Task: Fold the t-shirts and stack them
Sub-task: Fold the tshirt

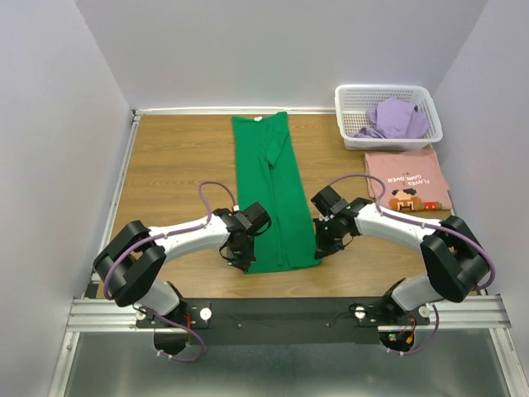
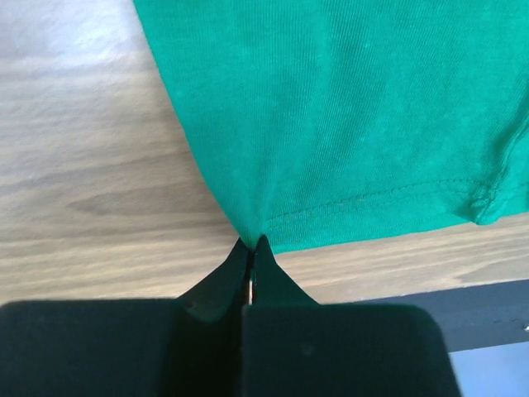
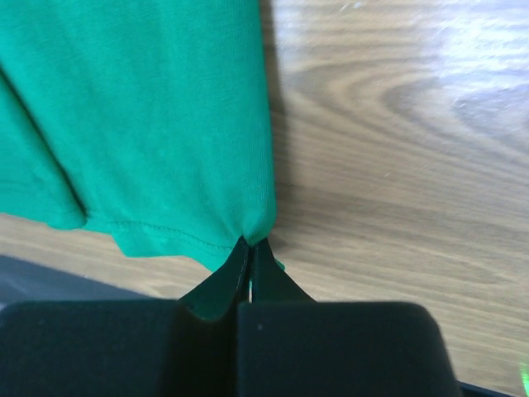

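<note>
The green t-shirt (image 1: 269, 190) lay as a long narrow strip down the middle of the desk (image 1: 173, 165), its collar end at the far edge and its hem just short of the near edge. The left gripper (image 2: 252, 244) was clamped tight on the hem's near-left corner. The right gripper (image 3: 250, 242) was pinched on the near-right corner, with cloth bunched between its closed fingers. Left of the strip the wood was bare out to the desk's left edge. To the right there was a narrower bare band, then the pink t-shirt (image 1: 409, 182) lying flat by the right edge. The lavender t-shirt (image 1: 397, 118) sat crumpled in the white basket (image 1: 347, 99) at the far right corner.
</note>
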`<state>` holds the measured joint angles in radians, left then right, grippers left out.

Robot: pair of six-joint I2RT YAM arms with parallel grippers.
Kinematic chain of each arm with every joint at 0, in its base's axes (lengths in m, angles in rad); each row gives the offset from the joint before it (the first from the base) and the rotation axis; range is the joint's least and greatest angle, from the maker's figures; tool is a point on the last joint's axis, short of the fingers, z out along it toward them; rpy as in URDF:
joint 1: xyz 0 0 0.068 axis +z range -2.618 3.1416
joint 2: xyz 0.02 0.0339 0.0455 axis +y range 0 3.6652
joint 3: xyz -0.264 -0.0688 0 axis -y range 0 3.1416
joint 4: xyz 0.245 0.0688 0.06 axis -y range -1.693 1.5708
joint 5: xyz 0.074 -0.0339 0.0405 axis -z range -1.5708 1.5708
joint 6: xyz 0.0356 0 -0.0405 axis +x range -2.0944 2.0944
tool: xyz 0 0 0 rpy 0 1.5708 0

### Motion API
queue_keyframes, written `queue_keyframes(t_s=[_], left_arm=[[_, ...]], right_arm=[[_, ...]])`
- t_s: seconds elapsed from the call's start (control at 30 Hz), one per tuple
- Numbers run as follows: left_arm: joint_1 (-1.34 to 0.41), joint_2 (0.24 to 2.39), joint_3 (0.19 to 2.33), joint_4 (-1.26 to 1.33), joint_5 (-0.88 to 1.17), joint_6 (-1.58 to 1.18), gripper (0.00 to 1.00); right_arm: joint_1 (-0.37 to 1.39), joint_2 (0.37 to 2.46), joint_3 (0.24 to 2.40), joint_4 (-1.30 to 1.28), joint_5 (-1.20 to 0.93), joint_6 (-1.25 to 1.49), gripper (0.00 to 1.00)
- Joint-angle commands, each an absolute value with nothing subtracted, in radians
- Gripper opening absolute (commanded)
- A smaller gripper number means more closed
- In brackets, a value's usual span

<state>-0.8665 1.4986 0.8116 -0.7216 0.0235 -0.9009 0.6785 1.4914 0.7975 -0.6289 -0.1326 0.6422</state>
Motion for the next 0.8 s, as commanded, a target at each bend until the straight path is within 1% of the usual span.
queue_keyframes(t_s=[0.0, 0.13, 0.27, 0.33, 0.37, 0.4, 0.5, 0.53, 0.63, 0.67, 0.77], left_arm=[[-0.876, 1.415, 0.790, -0.776, 0.041, -0.905, 0.00], [-0.832, 1.382, 0.845, -0.756, 0.077, -0.842, 0.00], [-0.672, 1.411, 0.929, -0.752, 0.054, -0.744, 0.00], [-0.583, 1.434, 0.980, -0.741, 0.046, -0.675, 0.00], [-0.583, 1.445, 1.000, -0.739, 0.035, -0.658, 0.00], [-0.530, 1.454, 1.020, -0.736, 0.026, -0.641, 0.00], [-0.445, 1.514, 1.103, -0.716, 0.008, -0.577, 0.00], [-0.427, 1.525, 1.136, -0.689, 0.008, -0.556, 0.00], [-0.376, 1.591, 1.211, -0.660, 0.008, -0.514, 0.00], [-0.368, 1.610, 1.232, -0.658, -0.027, -0.508, 0.00], [-0.336, 1.678, 1.295, -0.629, -0.043, -0.477, 0.00]], right_arm=[[0.677, 1.445, 0.791, -0.669, -0.196, 0.630, 0.01], [0.664, 1.445, 0.869, -0.698, -0.175, 0.594, 0.01], [0.609, 1.520, 1.059, -0.735, -0.153, 0.519, 0.01], [0.572, 1.592, 1.161, -0.739, -0.149, 0.488, 0.01], [0.562, 1.592, 1.161, -0.742, -0.141, 0.480, 0.00], [0.540, 1.609, 1.228, -0.744, -0.132, 0.471, 0.01], [0.511, 1.696, 1.337, -0.750, -0.121, 0.440, 0.00], [0.508, 1.735, 1.407, -0.752, -0.108, 0.433, 0.00], [0.492, 1.817, 1.523, -0.753, -0.081, 0.410, 0.00], [0.489, 1.838, 1.549, -0.756, -0.074, 0.399, 0.01], [0.477, 1.906, 1.618, -0.753, -0.057, 0.365, 0.01]])
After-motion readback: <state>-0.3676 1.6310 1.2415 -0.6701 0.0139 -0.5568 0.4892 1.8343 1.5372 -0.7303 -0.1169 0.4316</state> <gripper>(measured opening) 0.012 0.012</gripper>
